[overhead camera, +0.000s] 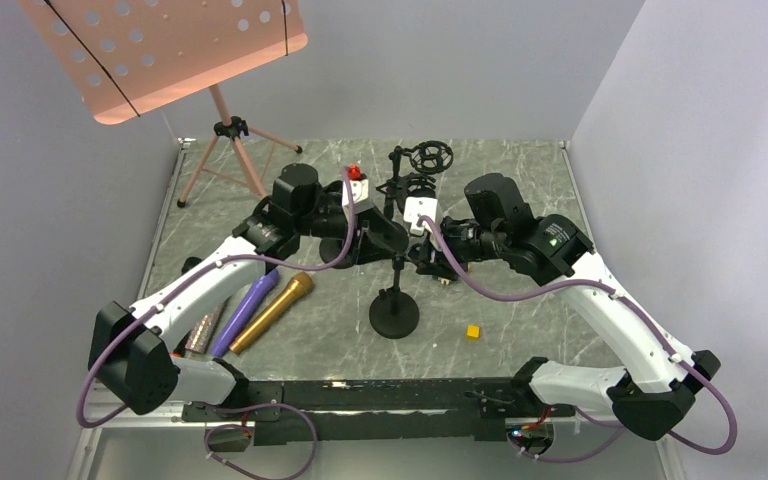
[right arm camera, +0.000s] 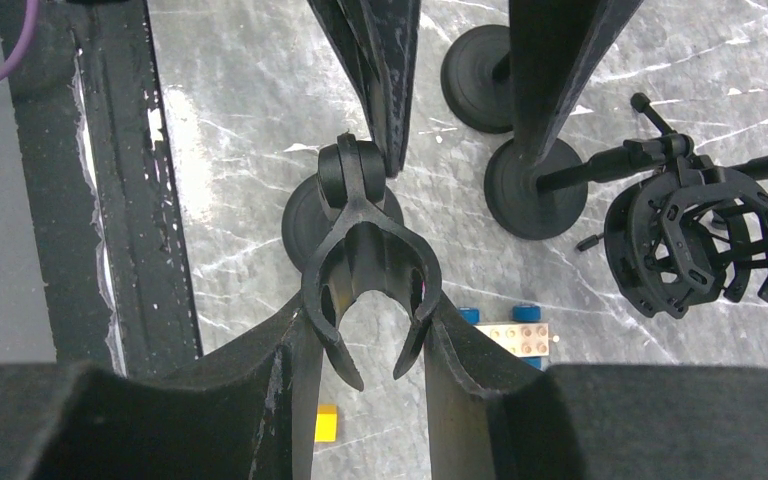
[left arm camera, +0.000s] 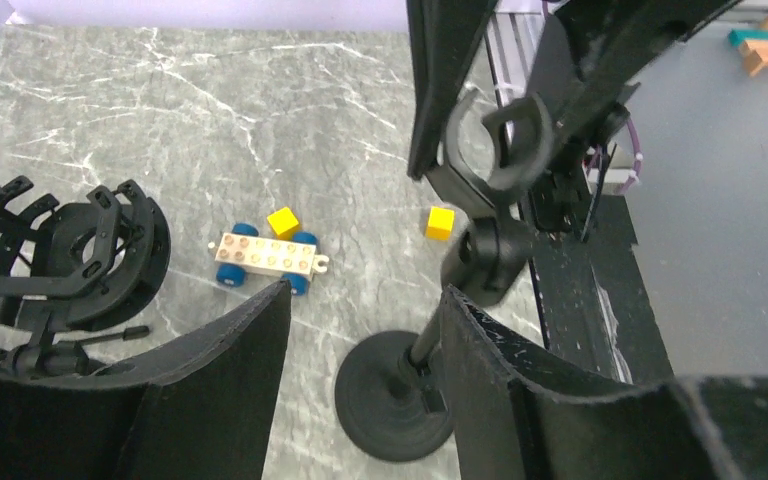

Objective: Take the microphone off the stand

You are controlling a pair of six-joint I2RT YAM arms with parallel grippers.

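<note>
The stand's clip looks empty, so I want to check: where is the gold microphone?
In the top view the gold microphone lies on the left of the table, beside the purple microphone and left of the stand's round base.

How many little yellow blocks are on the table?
2. One yellow block sits right beside the toy car with blue wheels. The second yellow block lies alone, near the mic stand. More may hide under the arms.

Quick headcount: three mics – purple mic [overhead camera: 245, 312], gold mic [overhead camera: 275, 310], glittery silver mic [overhead camera: 202, 332]. Three black round-base stands [right arm camera: 472, 70], two black cage shock mounts [left arm camera: 148, 250], two small yellow cubes [left arm camera: 283, 221], one beige blue-wheeled brick car [left arm camera: 265, 255], one pink perforated music stand [overhead camera: 160, 50].
</note>
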